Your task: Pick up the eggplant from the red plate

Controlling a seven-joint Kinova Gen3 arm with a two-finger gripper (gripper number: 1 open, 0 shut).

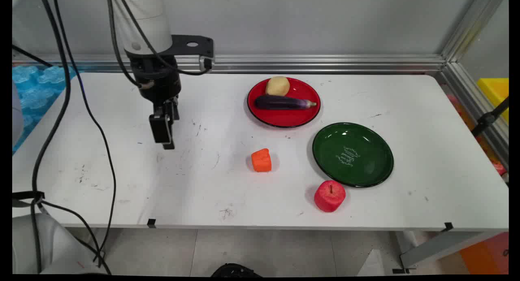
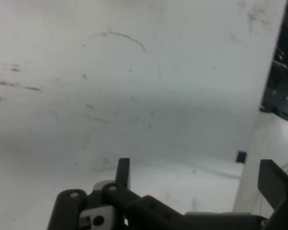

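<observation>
My black gripper (image 1: 164, 139) hangs well above the bare white table (image 1: 122, 171) at its left middle, holding nothing. In the hand view the gripper (image 2: 198, 173) is open, one finger (image 2: 123, 171) standing far from the other, with only scuffed tabletop between them. The nearest thing is a small orange vegetable (image 1: 261, 160), well to the right of the gripper. Farther right lie a red apple (image 1: 329, 196) and an empty green plate (image 1: 352, 154). A red plate (image 1: 284, 117) at the back holds a potato (image 1: 278, 86) and a purple eggplant (image 1: 283, 103).
Black cables (image 1: 95, 122) hang from the arm over the table's left part. A blue textured sheet (image 1: 30, 94) lies past the left edge. An aluminium rail (image 1: 325, 63) runs along the back, and a yellow bin (image 1: 495, 92) stands beyond the right edge.
</observation>
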